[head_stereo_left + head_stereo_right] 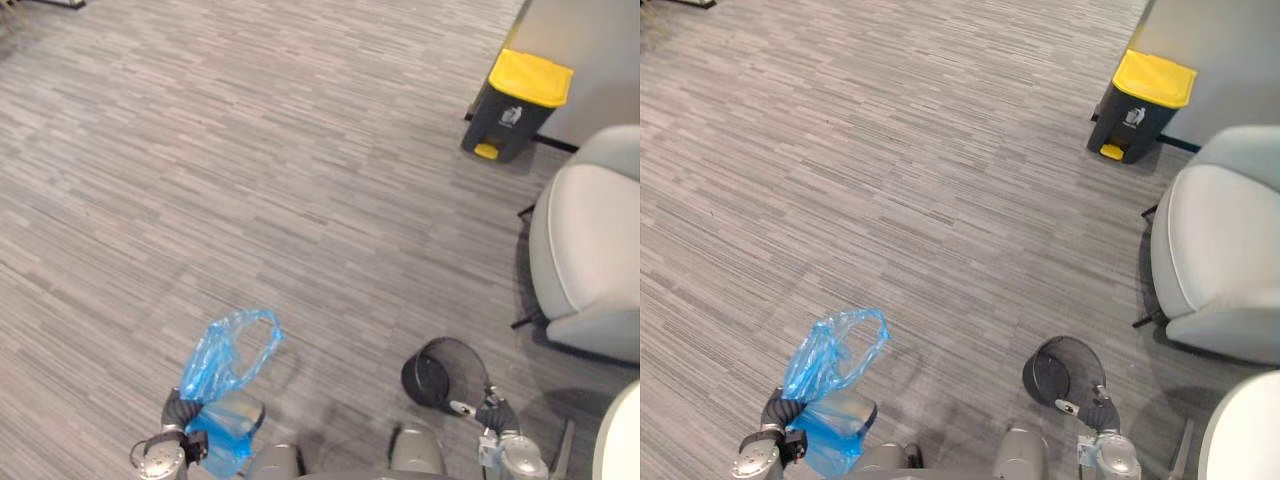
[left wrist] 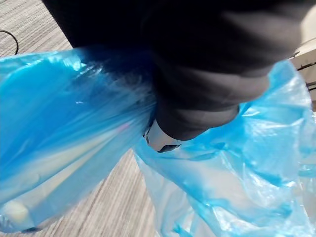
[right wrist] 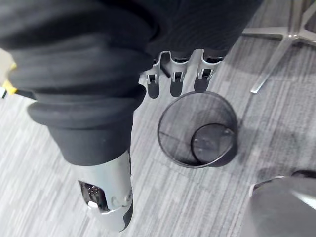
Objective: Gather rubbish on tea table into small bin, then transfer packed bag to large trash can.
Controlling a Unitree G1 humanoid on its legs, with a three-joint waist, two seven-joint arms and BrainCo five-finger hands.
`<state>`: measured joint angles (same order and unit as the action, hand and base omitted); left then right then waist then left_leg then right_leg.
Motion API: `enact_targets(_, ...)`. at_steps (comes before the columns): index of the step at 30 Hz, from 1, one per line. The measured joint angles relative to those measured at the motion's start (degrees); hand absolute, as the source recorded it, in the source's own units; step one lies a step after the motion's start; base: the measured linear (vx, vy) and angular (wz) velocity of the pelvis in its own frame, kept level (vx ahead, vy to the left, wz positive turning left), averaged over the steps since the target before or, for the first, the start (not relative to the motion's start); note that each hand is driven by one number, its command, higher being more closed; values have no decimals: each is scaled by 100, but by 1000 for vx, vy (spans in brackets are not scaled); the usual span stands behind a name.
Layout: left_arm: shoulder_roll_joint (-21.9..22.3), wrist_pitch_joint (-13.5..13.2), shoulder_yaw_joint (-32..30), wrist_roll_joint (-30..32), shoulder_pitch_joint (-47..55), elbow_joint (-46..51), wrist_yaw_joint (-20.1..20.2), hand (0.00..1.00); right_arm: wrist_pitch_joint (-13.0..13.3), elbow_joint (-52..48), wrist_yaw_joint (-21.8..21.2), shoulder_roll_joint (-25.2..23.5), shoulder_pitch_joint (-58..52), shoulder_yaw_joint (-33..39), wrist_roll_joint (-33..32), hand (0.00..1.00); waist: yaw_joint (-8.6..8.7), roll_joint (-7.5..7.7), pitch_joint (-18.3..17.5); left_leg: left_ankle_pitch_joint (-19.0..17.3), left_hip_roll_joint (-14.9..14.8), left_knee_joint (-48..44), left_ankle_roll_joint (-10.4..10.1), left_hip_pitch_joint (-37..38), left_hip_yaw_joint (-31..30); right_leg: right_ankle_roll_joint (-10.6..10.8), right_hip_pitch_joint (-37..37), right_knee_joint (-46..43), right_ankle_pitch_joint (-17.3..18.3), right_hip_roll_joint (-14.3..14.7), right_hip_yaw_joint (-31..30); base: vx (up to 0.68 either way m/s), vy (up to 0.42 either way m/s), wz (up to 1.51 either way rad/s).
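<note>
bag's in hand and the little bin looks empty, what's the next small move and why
Probably turn and step toward the yellow-lidded trash can: the left hand grips the blue bag, the mesh bin sits empty by the open right hand, and the can stands far off.

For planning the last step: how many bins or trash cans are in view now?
2. A black mesh bin on the floor beside the right hand; a dark trash can with yellow lid farther ahead, to the right.
</note>
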<state>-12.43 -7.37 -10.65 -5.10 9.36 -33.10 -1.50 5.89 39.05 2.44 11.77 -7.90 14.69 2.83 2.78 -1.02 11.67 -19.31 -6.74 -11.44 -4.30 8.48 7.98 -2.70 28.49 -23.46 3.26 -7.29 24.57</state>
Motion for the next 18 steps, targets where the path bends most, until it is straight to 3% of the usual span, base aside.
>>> enact_targets(1,111,8,0,54,-57,-78,-2,100,-26,26,12,115,24,11,3,0,52,-197,2,-101,-217,-3,-195,228,-16,-699,-29,-182,-366,111,103,505,-75,6)
enact_targets(3,105,6,-1,129,-127,-86,16,100,-53,-184,5,95,164,32,3,0,102,-251,-16,456,-271,-433,-747,88,20,-711,26,-720,286,36,148,696,-157,-5)
enact_targets(4,129,5,-2,129,-136,-102,16,100,-61,-217,2,94,176,32,4,0,101,-247,-12,685,-263,-679,-745,48,23,-754,-55,-802,399,47,170,651,-232,-13)
enact_targets(6,291,-3,-25,125,-59,-66,20,100,-78,-379,3,-6,154,-13,2,0,42,-225,50,1738,-588,-3044,-598,-588,32,-721,-1134,-111,638,444,-6,675,-211,-49)
enact_targets(7,311,-27,-20,116,-35,-30,30,100,-72,-492,17,-65,136,-18,-4,0,-11,-211,72,1504,-681,-3754,-430,-827,83,-725,-1421,134,641,600,-130,628,-131,-92)
enact_targets(8,333,-43,-20,93,-29,32,23,100,-56,-706,47,-191,145,-63,-10,0,-106,-178,98,1016,-764,-4765,-142,-1295,198,-749,-1889,482,660,795,-416,573,-82,-119)
enact_targets(9,355,-42,-20,49,-7,107,22,100,-45,-893,67,-260,150,-177,-10,0,-235,-67,121,775,-758,-5015,87,-1780,369,-754,-2233,760,675,922,-738,462,-42,-125)
enact_targets(11,424,-43,-22,-12,84,251,24,100,-38,-1080,72,-302,143,-227,-6,0,-408,15,160,553,-704,-4625,441,-2482,492,-751,-2636,1106,749,1037,-1235,409,37,-122)
enact_targets(12,454,-40,-23,-27,120,272,19,100,-41,-1119,91,-309,145,-227,-4,0,-465,25,170,509,-652,-4362,495,-2677,484,-735,-2739,1166,778,1065,-1419,456,116,-155)
enact_targets(13,508,-36,-22,-29,217,321,16,100,-48,-1126,139,-314,186,-220,0,0,-568,64,193,514,-497,-3658,467,-2979,401,-646,-2925,1217,894,1040,-1806,463,181,-153)
enact_targets(15,556,-34,-28,-32,310,333,9,100,-65,-1097,205,-282,159,-190,5,0,-681,96,183,706,-236,-2181,164,-3148,22,-437,-3094,1228,1124,943,-2288,550,277,-155)
enact_targets(16,571,-35,-72,-36,335,337,-3,100,-85,-959,290,-244,165,-112,5,0,-705,-28,79,946,-200,-839,-157,-3098,-303,-196,-3174,1111,1393,960,-2656,575,340,-148)
enact_targets(17,558,-31,-170,-37,390,322,-13,100,-122,-811,293,-239,233,-122,6,0,-709,-5,45,1511,-183,-870,-130,-3030,-356,-54,-3166,875,1605,902,-2904,607,372,-145)
enact_targets(18,557,-31,-232,-38,409,327,-25,100,-159,-733,289,-290,242,-147,6,0,-709,107,-7,1578,-94,-1022,-31,-3026,-291,86,-3129,748,1730,804,-3012,768,399,-144)
